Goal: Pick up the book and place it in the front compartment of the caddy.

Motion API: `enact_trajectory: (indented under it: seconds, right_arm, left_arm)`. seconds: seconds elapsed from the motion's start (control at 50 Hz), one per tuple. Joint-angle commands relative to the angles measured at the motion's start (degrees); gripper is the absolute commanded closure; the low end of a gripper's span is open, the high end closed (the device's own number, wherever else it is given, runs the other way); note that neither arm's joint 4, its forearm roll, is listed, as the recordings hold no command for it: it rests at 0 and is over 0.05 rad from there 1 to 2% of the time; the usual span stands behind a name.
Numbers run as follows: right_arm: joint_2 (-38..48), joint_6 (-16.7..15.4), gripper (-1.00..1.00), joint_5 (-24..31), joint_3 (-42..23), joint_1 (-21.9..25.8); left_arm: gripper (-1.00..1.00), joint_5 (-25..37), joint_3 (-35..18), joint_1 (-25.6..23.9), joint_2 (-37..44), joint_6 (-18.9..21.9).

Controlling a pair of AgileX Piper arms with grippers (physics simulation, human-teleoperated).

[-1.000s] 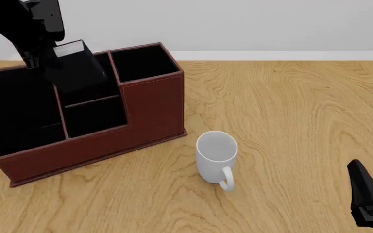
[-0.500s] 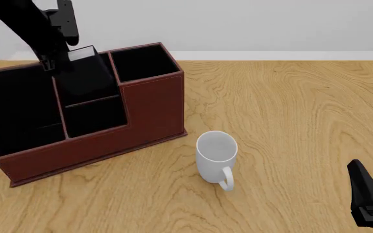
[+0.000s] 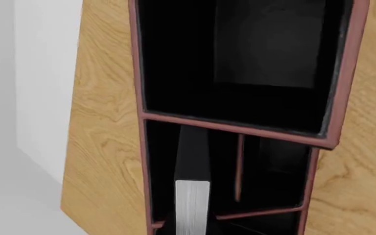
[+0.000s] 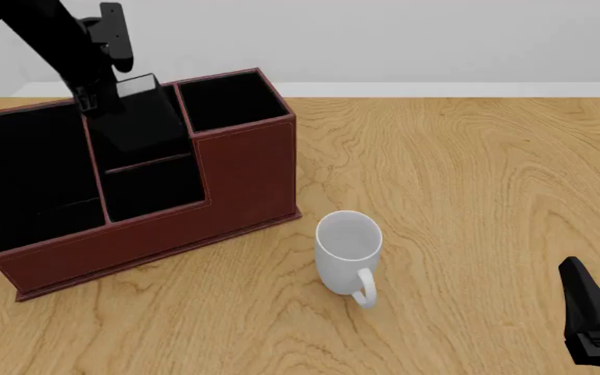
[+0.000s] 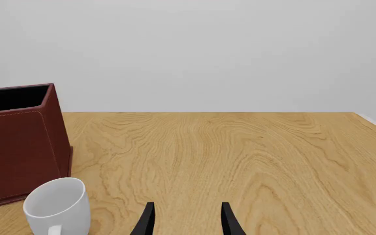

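The reddish-brown caddy [image 4: 248,172] stands at the table's left. The black book [image 4: 141,117] with white page edges leans tilted, its lower end down in the caddy's middle rear compartment, just behind the small front compartment [image 4: 154,187]. My left gripper [image 4: 97,98] holds the book's upper end from the left and is shut on it. The left wrist view looks along the book [image 3: 192,196] into the caddy [image 3: 240,129]; the fingers do not stand out against the black lining there. My right gripper [image 5: 186,220] is open and holds nothing, low at the table's near right [image 4: 592,312].
A white mug [image 4: 347,254] stands upright just right of the caddy's front corner, handle toward me. The right wrist view also shows the mug [image 5: 56,205] and the caddy's end wall [image 5: 18,142]. Bare wooden table lies between the mug and the right gripper.
My left gripper has carried the book to the right and lowered it into the middle rear compartment. The right arm and the mug have not moved.
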Motion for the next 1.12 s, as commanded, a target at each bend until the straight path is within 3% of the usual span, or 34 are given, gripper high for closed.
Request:
enact_trajectory:
  seconds: [0.02, 0.14, 0.2, 0.22, 0.3, 0.32, 0.36, 0.4, 0.5, 0.7, 0.84, 0.92, 0.96, 1.1, 1.12]
  right_arm:
    - [0.0, 0.0, -1.0, 0.0, 0.0, 0.0]
    - [0.0, 0.0, -1.0, 0.0, 0.0, 0.0]
    - [0.0, 0.0, -1.0, 0.0, 0.0, 0.0]
    - [0.0, 0.0, -1.0, 0.0, 0.0, 0.0]
    - [0.0, 0.0, -1.0, 0.0, 0.0, 0.0]
    - [0.0, 0.0, -1.0, 0.0, 0.0, 0.0]
    - [0.0, 0.0, -1.0, 0.0, 0.0, 0.0]
    - [0.0, 0.0, -1.0, 0.0, 0.0, 0.0]
    - [0.0, 0.0, -1.0, 0.0, 0.0, 0.0]
    - [0.0, 0.0, -1.0, 0.0, 0.0, 0.0]
    - [0.0, 0.0, -1.0, 0.0, 0.0, 0.0]
    - [0.0, 0.0, -1.0, 0.0, 0.0, 0.0]
    - [0.0, 0.0, -1.0, 0.0, 0.0, 0.0]
    - [0.0, 0.0, -1.0, 0.0, 0.0, 0.0]
    - [0.0, 0.0, -1.0, 0.0, 0.0, 0.0]
  left_arm:
    - [1.0, 0.0, -3.3, -0.5, 4.9, 0.5]
    - [1.0, -0.1, -5.9, -1.2, 7.5, -0.2]
    - [1.0, -0.3, -4.8, 0.1, 8.1, 0.8]
    - [1.0, -0.1, -0.7, -0.8, 6.6, 0.2]
    - [1.0, -1.8, -4.6, -0.4, 8.9, 0.3]
    - [-1.0, -2.8, -4.6, 1.1, 9.6, 0.8]
    - [-1.0, -4.4, 0.3, 1.7, 8.2, 2.2]
    - [-1.0, -4.8, -1.3, 1.8, 9.2, 1.4]
    - [-1.0, -7.4, 1.6, 2.6, 9.1, 2.3]
    - [-1.0, -8.4, 0.9, 1.3, 9.6, 0.7]
    - [-1.0, -5.8, -3.9, -1.3, 8.7, -2.3]
    - [-1.0, -6.8, -2.1, -1.9, 6.3, -1.8]
    - [-1.0, -5.2, -2.3, -5.2, 4.4, -4.4]
    - [-1.0, -9.4, 8.3, -6.1, -4.6, -1.0]
    - [-1.0, -8.7, 7.8, -7.1, -5.1, -2.3]
